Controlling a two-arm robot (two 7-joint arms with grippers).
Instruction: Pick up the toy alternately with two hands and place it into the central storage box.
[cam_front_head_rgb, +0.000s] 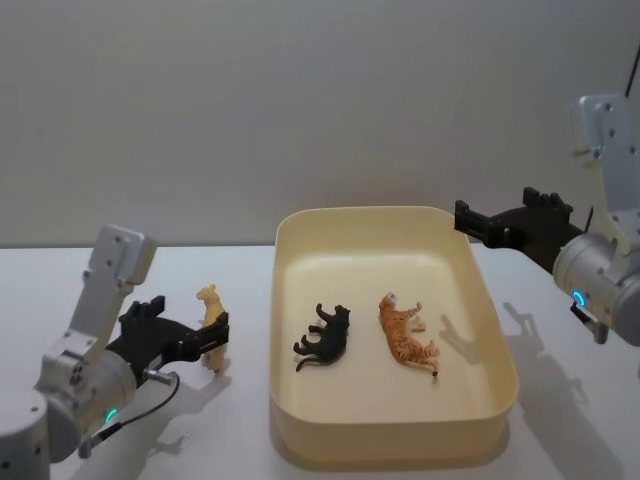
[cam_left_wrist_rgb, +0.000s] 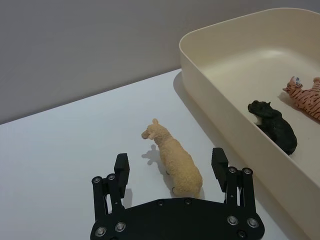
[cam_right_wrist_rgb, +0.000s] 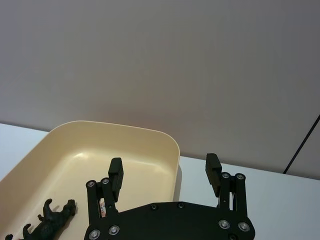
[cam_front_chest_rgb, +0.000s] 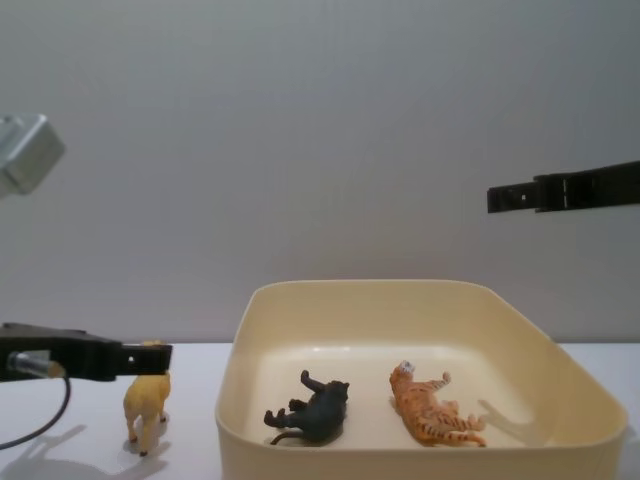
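Tan plastic, small and standing on thin legs, the toy lamb (cam_left_wrist_rgb: 174, 162) could tip or skid away if one finger of the left gripper (cam_left_wrist_rgb: 170, 169) touches it before the other, or squirt out if the pinch lands on its rounded rump. That gripper is spread wide, the lamb between its fingers with a gap on each side, its head pointing away from the palm. The central storage box (cam_front_head_rgb: 285, 300) lies just beyond (a black animal (cam_front_head_rgb: 326, 338) and a tiger (cam_front_head_rgb: 406, 335) lie inside). Raised over the box's far right corner, the right gripper (cam_right_wrist_rgb: 164, 175) hangs with fingers apart, holding nothing.
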